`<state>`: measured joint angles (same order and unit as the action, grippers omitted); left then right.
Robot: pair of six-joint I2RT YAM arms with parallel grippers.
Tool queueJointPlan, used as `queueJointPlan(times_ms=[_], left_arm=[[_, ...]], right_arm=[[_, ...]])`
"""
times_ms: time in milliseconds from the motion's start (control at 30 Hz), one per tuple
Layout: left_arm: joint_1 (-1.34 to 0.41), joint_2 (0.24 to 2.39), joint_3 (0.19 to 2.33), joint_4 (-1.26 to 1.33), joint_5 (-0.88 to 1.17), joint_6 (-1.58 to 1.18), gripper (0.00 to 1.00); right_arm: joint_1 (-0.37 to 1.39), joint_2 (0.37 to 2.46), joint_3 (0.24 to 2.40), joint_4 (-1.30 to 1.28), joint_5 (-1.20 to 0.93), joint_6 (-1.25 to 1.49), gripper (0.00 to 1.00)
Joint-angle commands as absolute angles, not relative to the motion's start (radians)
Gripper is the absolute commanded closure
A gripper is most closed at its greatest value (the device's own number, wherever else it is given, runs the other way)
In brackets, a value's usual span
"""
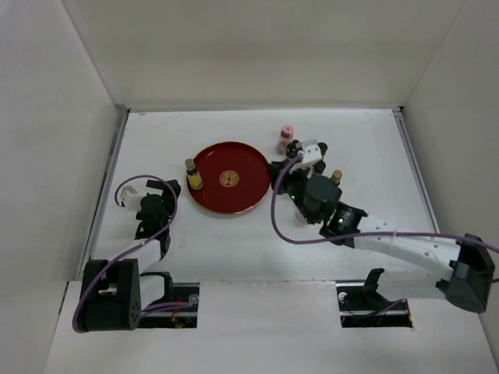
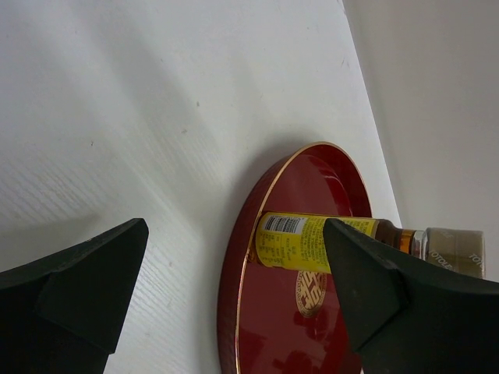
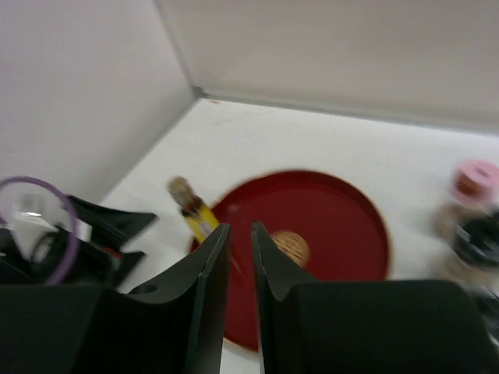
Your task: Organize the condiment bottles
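Observation:
A yellow-labelled bottle (image 1: 192,174) stands on the left rim area of the round red tray (image 1: 242,199). It shows in the left wrist view (image 2: 296,241) and blurred in the right wrist view (image 3: 195,214). My left gripper (image 1: 160,189) is open and empty just left of the tray, its jaws facing that bottle (image 2: 234,234). My right gripper (image 1: 277,176) is high above the table, jaws nearly together with nothing between them (image 3: 240,230). A pink-capped bottle (image 1: 286,136) and three dark-capped bottles (image 1: 294,148) (image 1: 320,147) (image 1: 337,178) stand to the right of the tray.
White walls enclose the table on the left, back and right. The tray's inside (image 3: 335,226) holds only the yellow bottle. The pink-capped bottle (image 3: 475,183) appears blurred at the right of the right wrist view. A purple cable (image 1: 281,226) loops beside the right arm.

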<state>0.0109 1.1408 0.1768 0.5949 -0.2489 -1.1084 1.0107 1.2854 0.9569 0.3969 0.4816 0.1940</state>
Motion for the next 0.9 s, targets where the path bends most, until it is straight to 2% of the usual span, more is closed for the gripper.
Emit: queueJointPlan(times_ms=[0,133,233,333,467,867], left_arm=[[0.002,1.138,0.179,0.646,-0.242,-1.118,0.00],[-0.002,1.154,0.179,0.660,-0.242,-1.118,0.00],[-0.002,1.154,0.179,0.664,-0.242,-1.117,0.00],[-0.002,1.143,0.176,0.664,-0.245,-1.114,0.00],[-0.010,1.157,0.183,0.664,-0.242,-1.112,0.00],[-0.010,1.195,0.190,0.683,-0.218,-1.118,0.00]], right_arm=[[0.984,1.143,0.787,0.217,0.714,0.247,0.74],[0.927,0.953,0.695,-0.108,0.842,0.411,0.49],[0.871,0.907,0.664,-0.244,0.784,0.497,0.35],[0.828,0.946,0.661,-0.281,0.668,0.517,0.24],[0.812,1.020,0.673,-0.246,0.606,0.502,0.19],[0.766,1.207,0.767,-0.213,0.555,0.459,0.22]])
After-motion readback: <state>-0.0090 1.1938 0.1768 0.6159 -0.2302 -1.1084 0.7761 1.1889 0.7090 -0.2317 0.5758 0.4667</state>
